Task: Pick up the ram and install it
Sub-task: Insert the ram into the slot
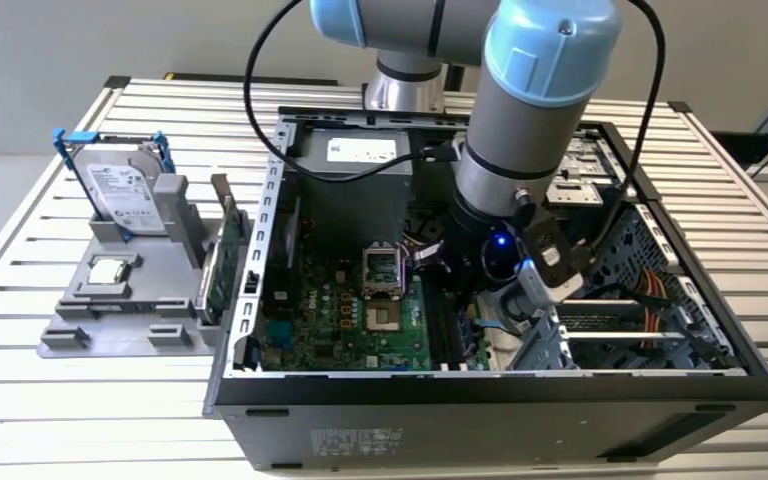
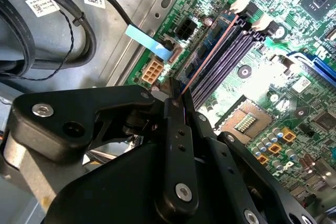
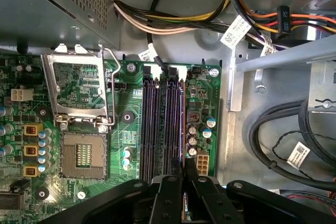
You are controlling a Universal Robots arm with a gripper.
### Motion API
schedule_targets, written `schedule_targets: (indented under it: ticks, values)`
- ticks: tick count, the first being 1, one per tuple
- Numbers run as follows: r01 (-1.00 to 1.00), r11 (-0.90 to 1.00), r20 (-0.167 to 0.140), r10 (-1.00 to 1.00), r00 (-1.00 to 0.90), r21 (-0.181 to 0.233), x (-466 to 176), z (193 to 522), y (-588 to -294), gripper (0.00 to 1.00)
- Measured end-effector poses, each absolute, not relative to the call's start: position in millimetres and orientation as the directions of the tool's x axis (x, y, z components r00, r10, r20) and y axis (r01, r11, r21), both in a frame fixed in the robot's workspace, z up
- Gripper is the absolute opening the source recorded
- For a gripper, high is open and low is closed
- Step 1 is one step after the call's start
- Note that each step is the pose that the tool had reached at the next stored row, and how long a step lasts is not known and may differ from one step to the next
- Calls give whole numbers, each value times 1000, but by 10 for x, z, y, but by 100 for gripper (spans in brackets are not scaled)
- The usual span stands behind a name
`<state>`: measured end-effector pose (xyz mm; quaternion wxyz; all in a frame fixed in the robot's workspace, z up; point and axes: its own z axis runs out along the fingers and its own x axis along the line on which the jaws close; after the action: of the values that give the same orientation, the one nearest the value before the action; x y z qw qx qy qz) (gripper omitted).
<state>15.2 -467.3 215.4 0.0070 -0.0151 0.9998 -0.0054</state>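
Inside case [image 1: 651,260], hand [image 3: 181,174] grips ram [image 3: 182,124] in outermost slot [image 3: 180,103].

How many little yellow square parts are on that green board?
3, in a line beside the open processor socket: first yellow square, middle yellow square, last yellow square. The end effector covers some board; others may be hidden.

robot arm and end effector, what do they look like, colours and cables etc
The grey tubular robot arm has pale blue joint caps, a silver base and black cables looping alongside it. A blue light glows on its dark wrist. In both wrist views the matte black end effector has angular linkage plates fastened with silver screws and slim flat fingers.
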Motion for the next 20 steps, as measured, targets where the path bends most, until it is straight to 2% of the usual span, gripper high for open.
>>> schedule_targets:
  ticks: [20]
  values:
    - [-17,1000,-14,-17,-1000,-11,150,2214,-4672,0]
